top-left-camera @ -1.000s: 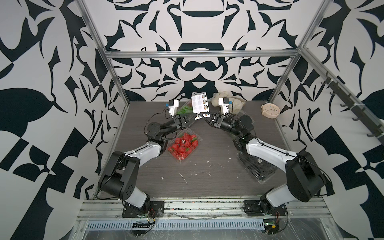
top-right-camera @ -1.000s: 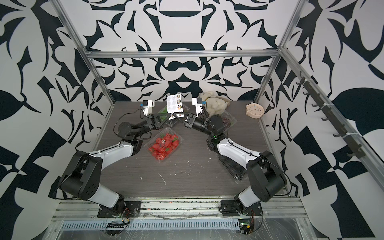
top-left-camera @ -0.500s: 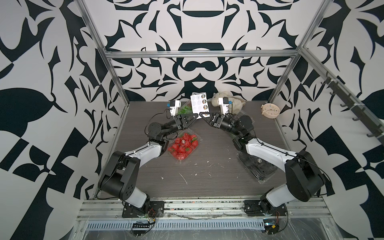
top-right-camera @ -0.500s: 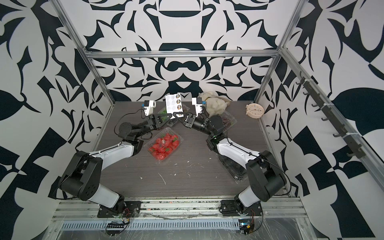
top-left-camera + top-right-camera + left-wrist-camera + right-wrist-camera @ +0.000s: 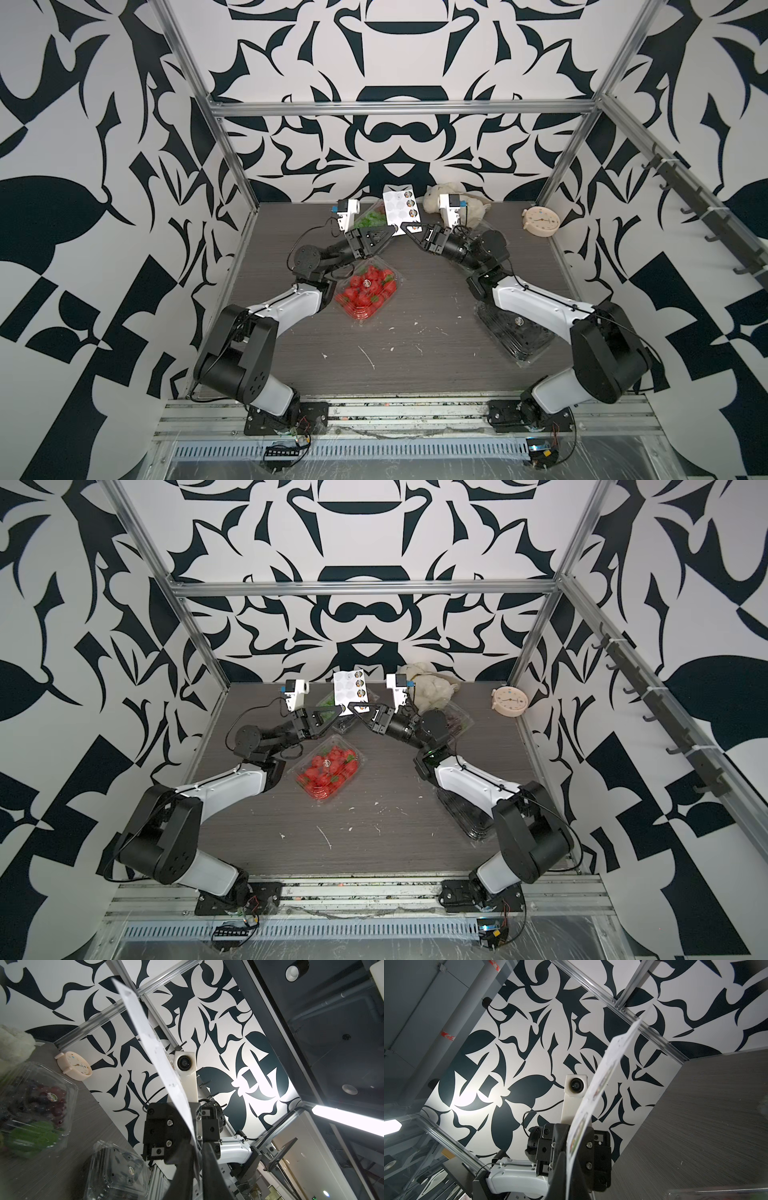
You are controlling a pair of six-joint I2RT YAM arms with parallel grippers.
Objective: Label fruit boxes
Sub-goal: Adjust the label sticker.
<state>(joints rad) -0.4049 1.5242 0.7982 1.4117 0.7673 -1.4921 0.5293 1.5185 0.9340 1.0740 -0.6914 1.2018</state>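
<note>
Left pincer (image 5: 390,229) eased; right pincer (image 5: 406,227) outstretched, clamping sheet (image 5: 401,205).

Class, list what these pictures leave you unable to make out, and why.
- Print on the sticker sheet labels: too small in both top views, near edge-on in both wrist views.
- Avocado box: partly under the right arm in both top views.
- Grape box: largely behind the left gripper and sticker sheet.

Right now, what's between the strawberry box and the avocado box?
Nothing but tabletop with a few white specks between strawberry box and avocado box; both top views show it.
</note>
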